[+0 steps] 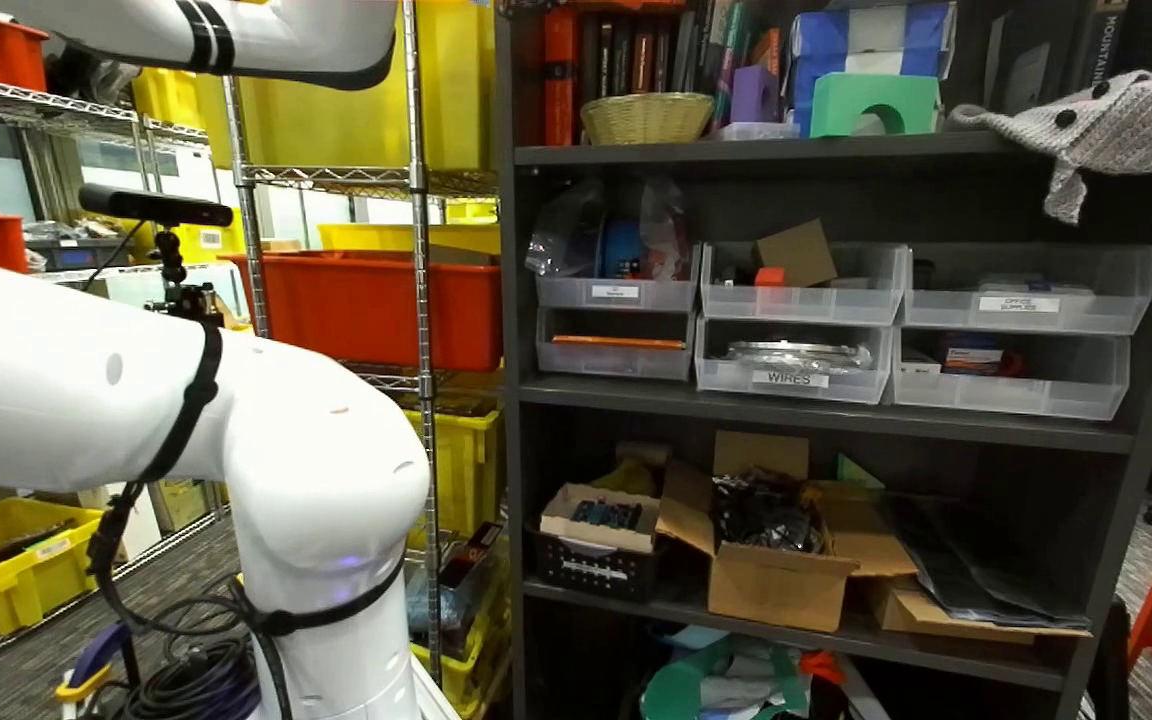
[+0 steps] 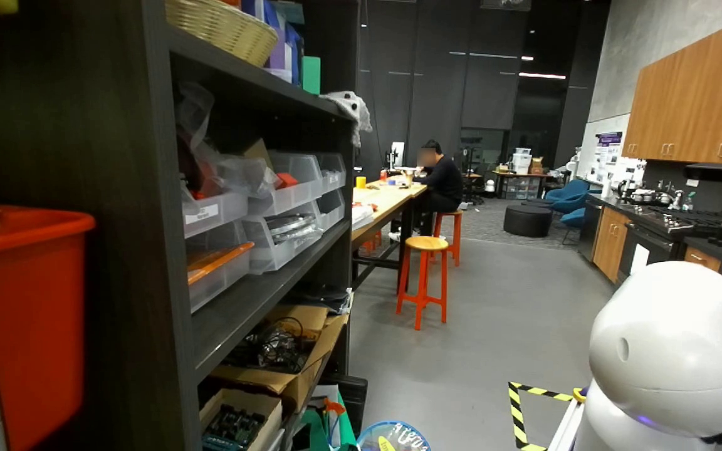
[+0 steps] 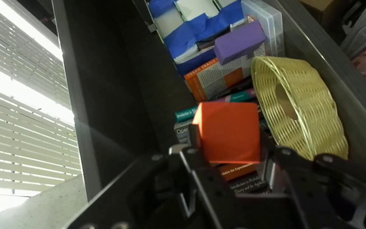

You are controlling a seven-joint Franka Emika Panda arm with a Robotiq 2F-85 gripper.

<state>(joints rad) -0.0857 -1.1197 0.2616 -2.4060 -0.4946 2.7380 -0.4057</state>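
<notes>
Your fingers [image 3: 285, 159] pinch the red block [image 3: 229, 133], one on each side. In the wrist view, it is in front of the books [image 3: 245, 184], with the basket [image 3: 318, 105] to its right and the purple block [image 3: 240, 41] higher up.

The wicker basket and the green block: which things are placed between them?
In an exterior view, a purple block and a clear plastic container lie between the wicker basket and the green block.

At lower centre, we've got the gripper [image 3: 230, 140] pinching an orange block [image 3: 229, 128], book spines [image 3: 248, 183] behind it; wicker basket [image 3: 324, 108] to the right, purple block [image 3: 240, 41] up top (just beside the blue-and-white box [image 3: 191, 31]!), bright blinds [image 3: 27, 143] glaring down our left.
</notes>
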